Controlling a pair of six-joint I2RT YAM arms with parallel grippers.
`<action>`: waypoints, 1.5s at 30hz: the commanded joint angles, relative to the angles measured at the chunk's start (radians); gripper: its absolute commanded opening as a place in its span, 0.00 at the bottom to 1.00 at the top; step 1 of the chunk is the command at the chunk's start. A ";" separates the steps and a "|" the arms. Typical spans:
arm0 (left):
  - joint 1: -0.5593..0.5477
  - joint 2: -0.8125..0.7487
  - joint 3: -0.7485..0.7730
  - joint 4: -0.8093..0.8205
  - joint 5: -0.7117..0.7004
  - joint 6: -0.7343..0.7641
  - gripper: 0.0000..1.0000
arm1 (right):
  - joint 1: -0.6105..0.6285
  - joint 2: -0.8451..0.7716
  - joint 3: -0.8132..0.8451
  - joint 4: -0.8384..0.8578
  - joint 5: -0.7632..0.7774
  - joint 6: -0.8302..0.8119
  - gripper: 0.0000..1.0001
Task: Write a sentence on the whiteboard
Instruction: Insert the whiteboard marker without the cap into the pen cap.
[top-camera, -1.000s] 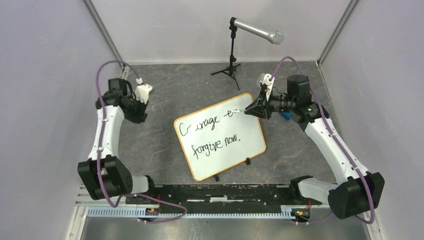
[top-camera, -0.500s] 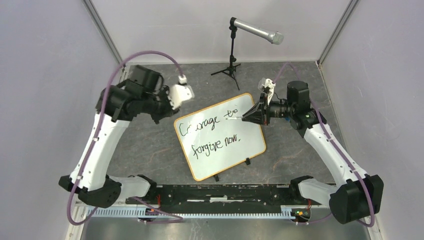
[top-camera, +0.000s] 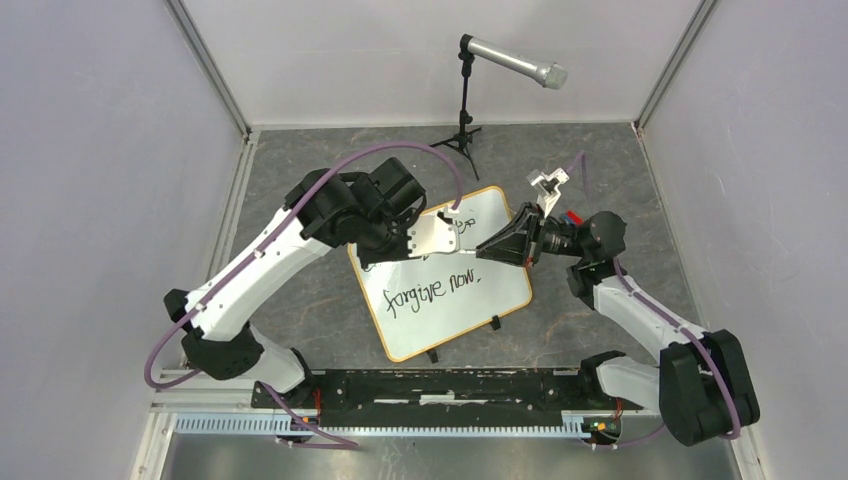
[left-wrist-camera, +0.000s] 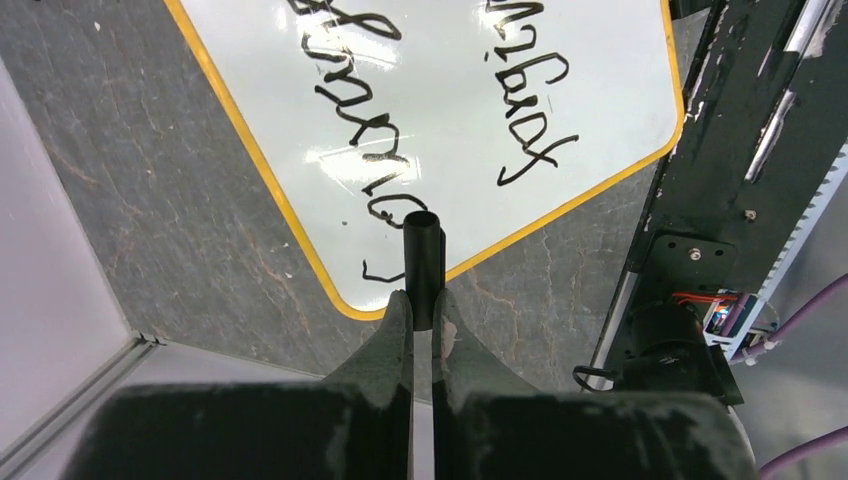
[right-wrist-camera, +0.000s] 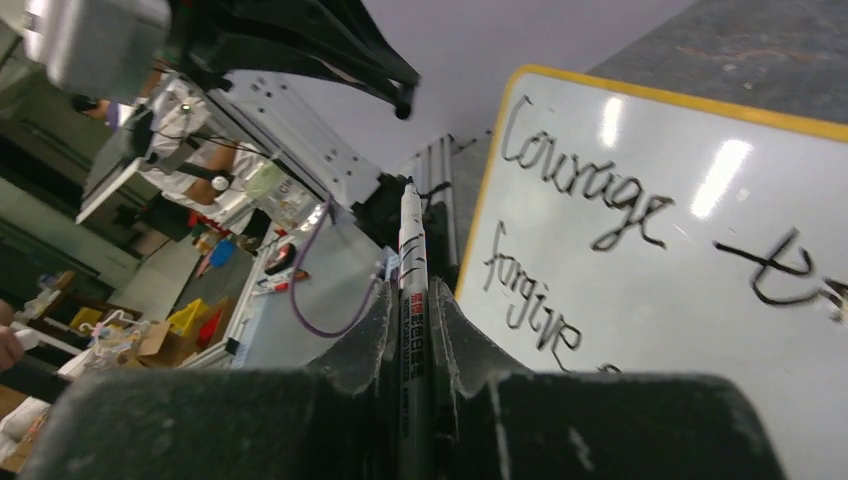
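Note:
The whiteboard (top-camera: 505, 290) lies tilted on the grey floor, orange-rimmed. The sentence (top-camera: 432, 288) is in black cursive; from above only "forgive now." shows, because my left arm covers the upper line. The right wrist view shows "Courage" (right-wrist-camera: 585, 180) on the whiteboard (right-wrist-camera: 700, 330). My left gripper (top-camera: 458, 238) hovers over the board's upper half, shut on a short black marker cap (left-wrist-camera: 422, 250); its tips (left-wrist-camera: 422, 298) pinch the cap above the whiteboard (left-wrist-camera: 450, 90). My right gripper (top-camera: 487, 248) is shut on a silver marker (right-wrist-camera: 411, 250), bare tip pointing at the left gripper.
A microphone (top-camera: 512, 62) on a black tripod (top-camera: 462, 135) stands at the back. The black mounting rail (top-camera: 450, 385) runs along the near edge. Purple-grey walls close in the left, right and rear sides.
My left arm has swung from the left side across to above the board, hiding the upper line. My right gripper has moved the marker sideways toward the left gripper.

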 joint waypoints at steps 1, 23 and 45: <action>-0.039 0.028 0.067 -0.064 -0.017 -0.049 0.02 | 0.040 0.017 0.004 0.458 -0.004 0.313 0.00; -0.115 0.094 0.109 -0.067 0.000 -0.053 0.02 | 0.151 0.032 0.133 -0.087 0.052 -0.108 0.00; -0.131 0.098 0.114 -0.079 0.009 -0.051 0.02 | 0.166 0.045 0.165 -0.135 0.054 -0.148 0.00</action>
